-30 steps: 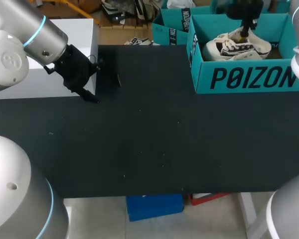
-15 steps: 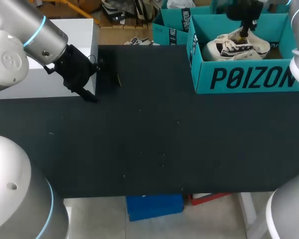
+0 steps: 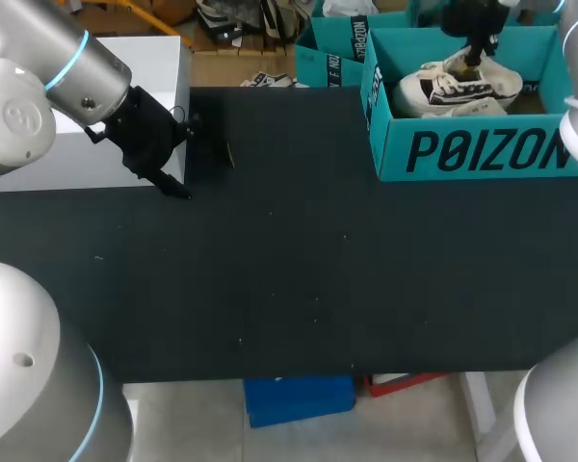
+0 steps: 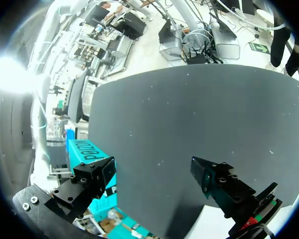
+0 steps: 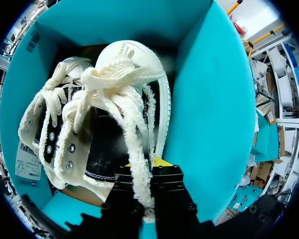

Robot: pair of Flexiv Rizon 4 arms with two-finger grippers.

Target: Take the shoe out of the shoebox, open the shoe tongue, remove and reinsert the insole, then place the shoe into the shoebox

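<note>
Both jaws of my right gripper [image 5: 145,172] pinch the white shoe [image 5: 114,99] inside the teal shoebox [image 3: 482,149] at the table's [image 3: 299,269] far right. My left gripper [image 4: 152,168] hangs at far left, jaws spread wide.

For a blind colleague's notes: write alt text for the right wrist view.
A cream and black lace-up shoe fills the view inside a teal shoebox, toe pointing away. The jaws are shut on its side wall, with a thick lace draped over them.
</note>
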